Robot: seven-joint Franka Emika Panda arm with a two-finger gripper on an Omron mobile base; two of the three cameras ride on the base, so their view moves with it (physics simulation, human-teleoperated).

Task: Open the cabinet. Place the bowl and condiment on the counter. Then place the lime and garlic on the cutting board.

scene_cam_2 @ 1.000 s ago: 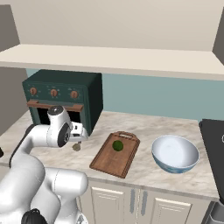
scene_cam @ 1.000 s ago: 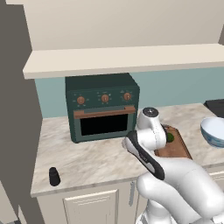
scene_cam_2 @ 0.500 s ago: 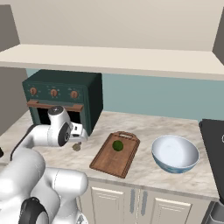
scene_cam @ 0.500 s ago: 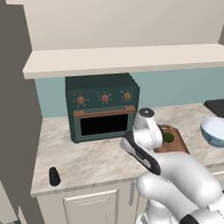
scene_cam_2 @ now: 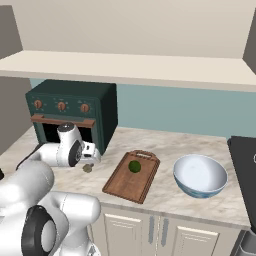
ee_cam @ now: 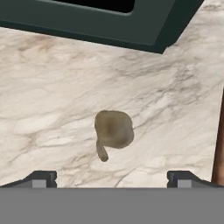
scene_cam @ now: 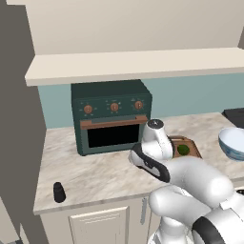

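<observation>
The tan-grey garlic (ee_cam: 113, 130) lies on the marble counter (ee_cam: 52, 100) in front of the oven. My gripper (ee_cam: 111, 179) hangs open just above it, one fingertip on either side. From the right base view the gripper (scene_cam_2: 90, 159) points down over the garlic (scene_cam_2: 88, 168). The green lime (scene_cam_2: 134, 166) rests on the brown cutting board (scene_cam_2: 131, 179); the lime (scene_cam: 182, 149) also shows beyond the arm. The blue-patterned bowl (scene_cam_2: 200, 175) stands right of the board. The black condiment (scene_cam: 58, 192) stands near the counter's front left edge. The cream cabinet (scene_cam: 133, 64) hangs overhead.
A dark green toaster oven (scene_cam: 112, 116) stands against the back wall, close behind the gripper. A black stovetop (scene_cam_2: 245, 165) borders the counter at the right. The cutting board's edge (ee_cam: 218, 153) is near my right finger. Cream lower cabinet doors (scene_cam_2: 150, 232) run below the counter.
The hand has shifted slightly left, staying low over the garlic. The jaws stay open and nothing on the counter has moved.
</observation>
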